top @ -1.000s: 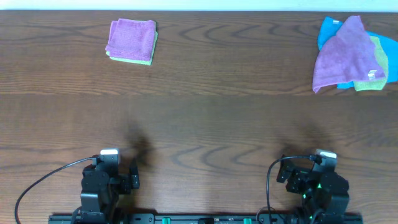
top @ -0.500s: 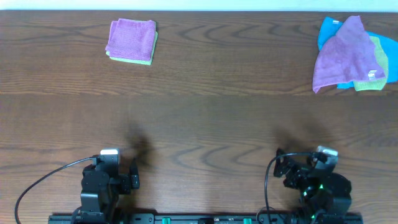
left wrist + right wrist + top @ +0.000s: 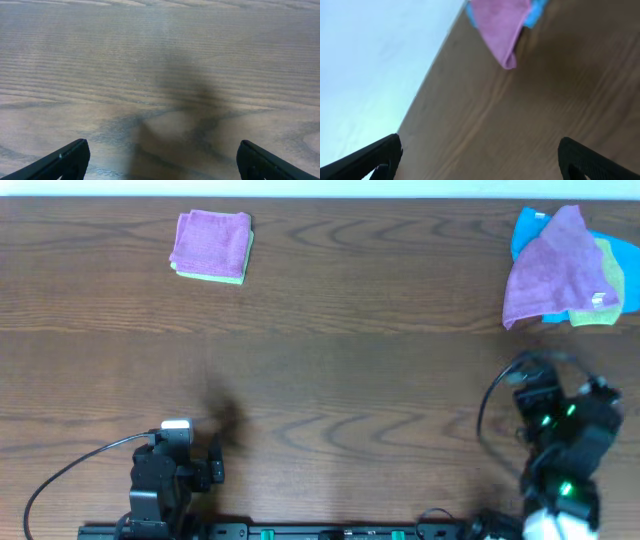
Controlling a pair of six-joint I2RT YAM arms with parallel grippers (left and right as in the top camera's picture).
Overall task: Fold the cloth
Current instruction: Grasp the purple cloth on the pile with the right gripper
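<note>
The purple cloth [image 3: 555,268] lies crumpled and unfolded at the table's far right, draped over a bright blue cloth [image 3: 530,228] and a lime-green cloth [image 3: 600,300]. In the right wrist view the cloth [image 3: 502,22] hangs at the top, with the blue cloth [image 3: 537,12] showing behind it. My right gripper [image 3: 540,385] hovers in front of that pile, well short of it. It is open [image 3: 480,145], with only bare wood between its fingers. My left gripper [image 3: 190,452] rests at the near left edge, open [image 3: 161,150] over bare table.
A folded purple cloth [image 3: 210,242] sits on a folded lime-green one [image 3: 235,277] at the far left. The wooden table [image 3: 340,370] ends at a far edge just behind both piles. In the right wrist view a pale surface [image 3: 370,60] shows beyond that edge.
My right arm has swung from its rest spot at the near edge out to the right and forward, toward the pile of cloths. The left arm has not moved.
</note>
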